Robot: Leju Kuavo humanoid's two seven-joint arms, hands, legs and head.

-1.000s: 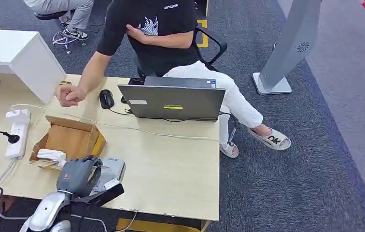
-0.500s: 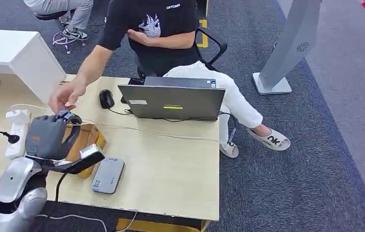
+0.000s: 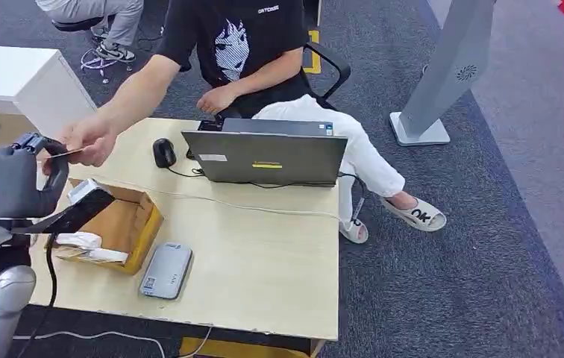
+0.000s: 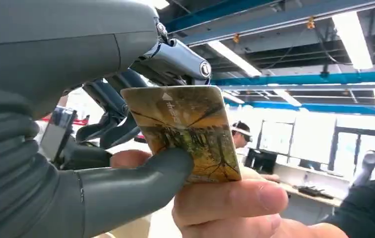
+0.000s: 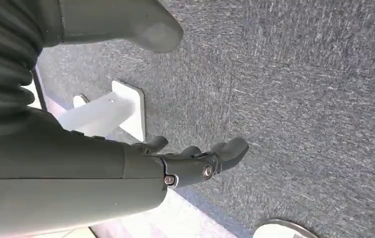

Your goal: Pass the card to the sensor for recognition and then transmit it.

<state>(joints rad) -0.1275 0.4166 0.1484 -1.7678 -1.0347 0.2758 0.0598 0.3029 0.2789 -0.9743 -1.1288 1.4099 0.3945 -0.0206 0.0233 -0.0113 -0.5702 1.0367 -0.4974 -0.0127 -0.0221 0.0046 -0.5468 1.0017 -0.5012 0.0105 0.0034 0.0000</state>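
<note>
Raised above the desk's point(image 3: 264, 276) far left corner, the robot's left hand point(image 3: 12, 181) pinches a glossy yellow-brown card point(image 4: 185, 131) printed with branching trees, which a seated person's hand point(image 3: 89, 140) also grips, while its right hand point(image 5: 195, 161) hangs empty, fingers loosely spread.

The head view is evenly and brightly lit from overhead, with only soft, short shadows under the laptop point(image 3: 268, 155) and cardboard box point(image 3: 115, 216) on the table point(image 3: 264, 261). In the left wrist view, ceiling strip lights point(image 4: 351, 32) and bright windows glare white, and the background is hazy. The right wrist view shows carpet point(image 5: 299, 99) sharply, in flat light.
</note>
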